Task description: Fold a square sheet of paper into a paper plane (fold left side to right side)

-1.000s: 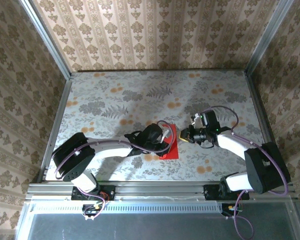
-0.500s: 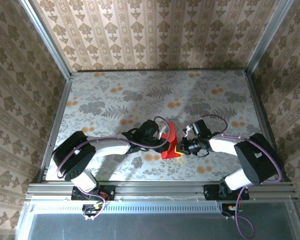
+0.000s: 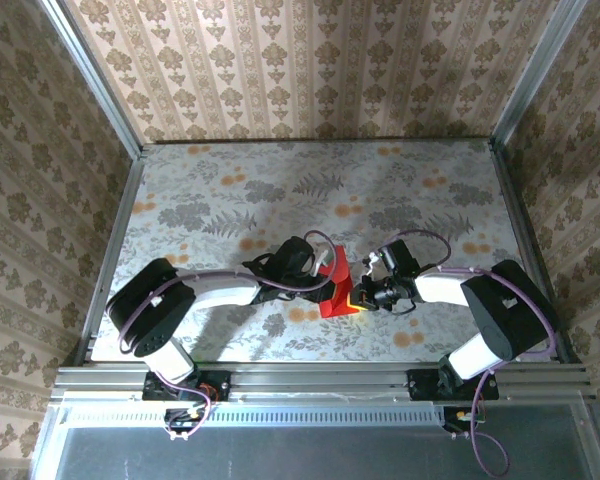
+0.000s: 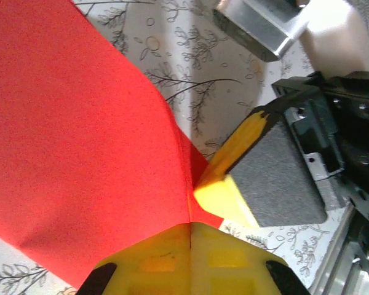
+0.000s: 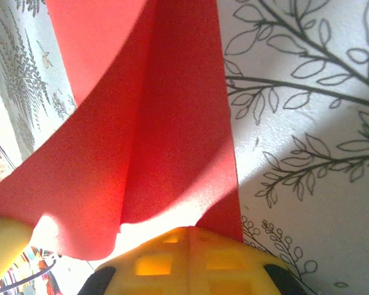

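The square sheet of paper (image 3: 337, 296) is bright red and lies near the table's front middle, its left part lifted and curled over toward the right. My left gripper (image 3: 328, 272) is shut on the raised edge; in the left wrist view the sheet (image 4: 80, 135) runs into the closed yellow fingertips (image 4: 190, 224). My right gripper (image 3: 360, 296) is shut, its tip resting on the flat lower layer at the sheet's right edge. In the right wrist view the curved sheet (image 5: 172, 123) arches over just beyond the closed tips (image 5: 190, 228).
The table (image 3: 230, 200) has a grey leaf and orange flower print. Patterned walls and metal rails (image 3: 115, 250) close it in on three sides. Both arms meet at the paper, cables looping above them. The right gripper's grey-padded finger (image 4: 264, 178) sits close to the left gripper.
The right gripper came down onto the paper's right edge. The left gripper held the lifted edge in nearly the same place.
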Controlling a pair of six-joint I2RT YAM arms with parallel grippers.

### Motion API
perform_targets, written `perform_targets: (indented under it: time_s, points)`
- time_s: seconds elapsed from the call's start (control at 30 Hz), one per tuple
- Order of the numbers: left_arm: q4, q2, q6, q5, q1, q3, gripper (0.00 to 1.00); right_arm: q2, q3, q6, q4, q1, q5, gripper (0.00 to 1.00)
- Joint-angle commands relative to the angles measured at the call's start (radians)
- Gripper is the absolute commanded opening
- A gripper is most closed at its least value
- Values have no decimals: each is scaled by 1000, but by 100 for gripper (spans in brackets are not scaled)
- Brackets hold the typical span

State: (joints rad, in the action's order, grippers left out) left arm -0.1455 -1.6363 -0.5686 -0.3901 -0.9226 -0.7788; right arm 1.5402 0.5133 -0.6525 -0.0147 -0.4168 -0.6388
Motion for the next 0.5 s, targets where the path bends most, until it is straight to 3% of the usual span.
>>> perform_targets:
  time_s: [0.0,0.47]
  points:
    - [46,-20,34,-24,18,0,0,41,-7,18,57,-14,64,0]
    - [73,-52,68,-38,71,-15,0,50,3,-12,64,-30,57,0]
